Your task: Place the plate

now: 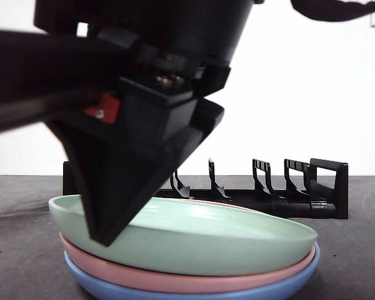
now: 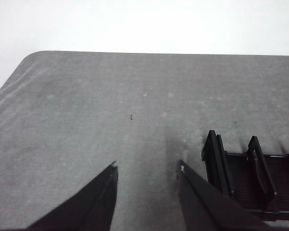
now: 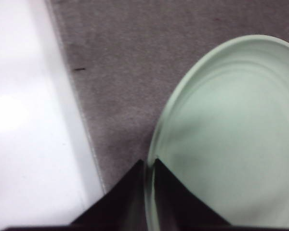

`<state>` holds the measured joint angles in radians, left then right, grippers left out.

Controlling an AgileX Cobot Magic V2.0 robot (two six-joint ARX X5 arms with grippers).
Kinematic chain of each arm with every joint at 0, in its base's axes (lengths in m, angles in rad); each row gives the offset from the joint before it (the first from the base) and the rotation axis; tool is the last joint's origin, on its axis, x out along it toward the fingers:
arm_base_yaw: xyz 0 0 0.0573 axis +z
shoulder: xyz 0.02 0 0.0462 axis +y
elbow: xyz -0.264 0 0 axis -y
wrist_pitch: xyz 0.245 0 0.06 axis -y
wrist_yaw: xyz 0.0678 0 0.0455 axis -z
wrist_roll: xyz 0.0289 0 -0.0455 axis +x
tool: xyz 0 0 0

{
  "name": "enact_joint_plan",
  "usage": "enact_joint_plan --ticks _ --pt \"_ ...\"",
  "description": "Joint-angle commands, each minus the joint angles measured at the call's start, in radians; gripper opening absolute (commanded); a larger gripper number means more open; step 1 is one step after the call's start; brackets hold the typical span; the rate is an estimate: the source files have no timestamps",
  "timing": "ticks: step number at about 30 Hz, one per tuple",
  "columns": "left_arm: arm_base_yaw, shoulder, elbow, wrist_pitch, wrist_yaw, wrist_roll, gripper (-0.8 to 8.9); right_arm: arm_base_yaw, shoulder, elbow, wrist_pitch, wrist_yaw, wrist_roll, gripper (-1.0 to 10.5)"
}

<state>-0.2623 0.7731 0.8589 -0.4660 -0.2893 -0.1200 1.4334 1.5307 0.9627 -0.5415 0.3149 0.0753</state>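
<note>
A pale green plate [image 1: 225, 234] lies on top of a pink plate [image 1: 175, 275] and a blue plate [image 1: 194, 292], stacked near the front of the table. My right gripper [image 1: 103, 234] comes down large and dark at the stack's left side. In the right wrist view it [image 3: 149, 166] is shut on the green plate's [image 3: 231, 130] rim, one jaw inside and one outside. The gripped side of the plate sits a little higher than the far side. My left gripper [image 2: 147, 168] hangs open over bare table next to the rack's end, holding nothing.
A black slotted plate rack [image 1: 287, 194] stands behind the stack, its dividers upright; the left wrist view shows one end of the rack [image 2: 250, 178]. The grey table's edge [image 3: 82, 125] runs close beside the green plate. A black arm tip [image 1: 337, 9] shows at the top right.
</note>
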Motion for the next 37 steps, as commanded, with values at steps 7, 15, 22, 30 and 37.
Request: enact_joint_plan --ticks 7,15,22,30,37 --pt "-0.002 0.004 0.019 0.017 -0.002 -0.002 1.87 0.016 -0.014 0.034 -0.01 0.0 0.018 3.4" --pt "-0.002 0.004 0.019 0.018 -0.002 -0.002 1.87 -0.015 -0.207 0.074 0.002 0.224 -0.087 3.4" --pt "-0.002 0.004 0.019 0.018 -0.002 -0.006 1.87 -0.304 -0.384 0.073 0.004 0.223 -0.184 3.4" --pt "-0.002 0.004 0.019 0.018 -0.002 -0.008 1.87 -0.78 -0.46 0.073 0.07 -0.113 -0.254 3.4" --pt "-0.002 0.004 0.019 0.017 -0.002 -0.031 1.87 -1.078 -0.446 0.073 0.097 -0.342 -0.258 3.4"
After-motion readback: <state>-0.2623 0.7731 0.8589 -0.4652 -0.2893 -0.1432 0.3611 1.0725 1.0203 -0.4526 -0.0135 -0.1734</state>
